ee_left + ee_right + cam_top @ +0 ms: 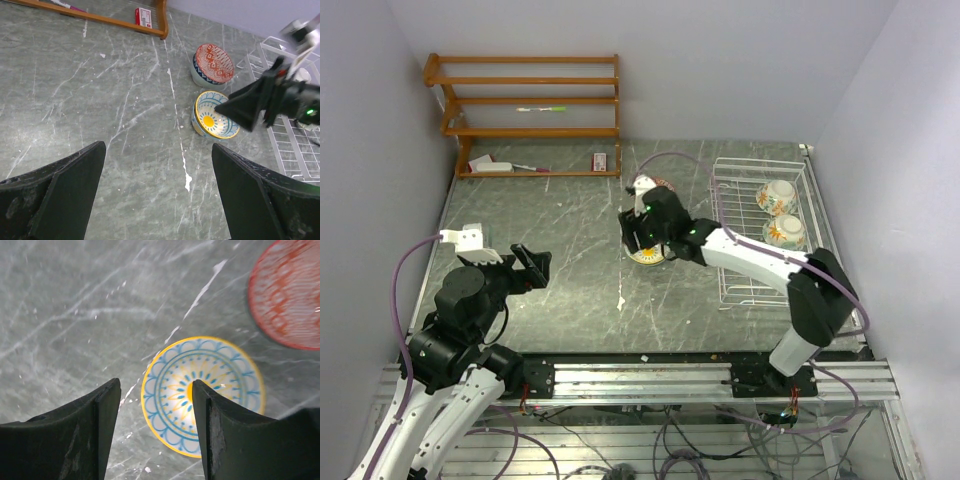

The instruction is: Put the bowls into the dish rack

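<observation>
A teal-yellow bowl (648,258) sits upright on the grey table; it also shows in the left wrist view (212,117) and the right wrist view (172,390). My right gripper (640,240) (156,386) is open above it, one finger outside the bowl's rim and one over its inside. A red-brown patterned bowl (663,184) (214,61) (287,297) stands just behind it. The white wire dish rack (745,270) (295,145) at the right holds two floral bowls (777,196) (784,232). My left gripper (530,266) (159,195) is open and empty over bare table at the left.
A brown wooden shelf unit (530,115) stands at the back left with pens and a small red box (601,161) (143,16) on its lower shelf. Walls close in the table at the left, back and right.
</observation>
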Robot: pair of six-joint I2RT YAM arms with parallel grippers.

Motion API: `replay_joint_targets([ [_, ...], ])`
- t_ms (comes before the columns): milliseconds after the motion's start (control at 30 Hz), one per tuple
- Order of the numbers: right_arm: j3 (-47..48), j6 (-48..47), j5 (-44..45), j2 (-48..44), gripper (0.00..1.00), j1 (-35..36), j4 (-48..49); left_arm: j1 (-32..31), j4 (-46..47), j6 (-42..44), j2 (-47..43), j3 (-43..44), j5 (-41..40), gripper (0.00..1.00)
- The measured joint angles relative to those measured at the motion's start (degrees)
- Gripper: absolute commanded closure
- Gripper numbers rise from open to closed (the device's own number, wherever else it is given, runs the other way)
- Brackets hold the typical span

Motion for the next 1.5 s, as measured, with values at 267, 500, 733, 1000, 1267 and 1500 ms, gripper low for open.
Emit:
replay_joint_targets([
  [267,2.1,-1.6,0.5,8.0,0.45,4.4,-2.2,0.0,0.0,0.0,0.0,0.0,-0.5,0.02],
  [500,3.6,-1.8,2.1,9.7,0.45,5.8,-2.7,0.0,0.0,0.0,0.0,0.0,-0.5,0.02],
  [733,4.5,-1.2,4.6,13.7,0.55,5.9,-4.2,0.0,0.0,0.0,0.0,0.0,-0.6,0.02],
  [1000,4.6,-0.7,4.5,14.4,0.79,5.9,-4.4,0.0,0.0,0.0,0.0,0.0,-0.6,0.02],
  [1267,4.6,-0.6,4.8,13.7,0.92,5.7,-4.5,0.0,0.0,0.0,0.0,0.0,-0.6,0.02],
  [1500,4.6,-0.5,4.7,12.0,0.92,5.7,-6.1,0.0,0.0,0.0,0.0,0.0,-0.6,0.02],
])
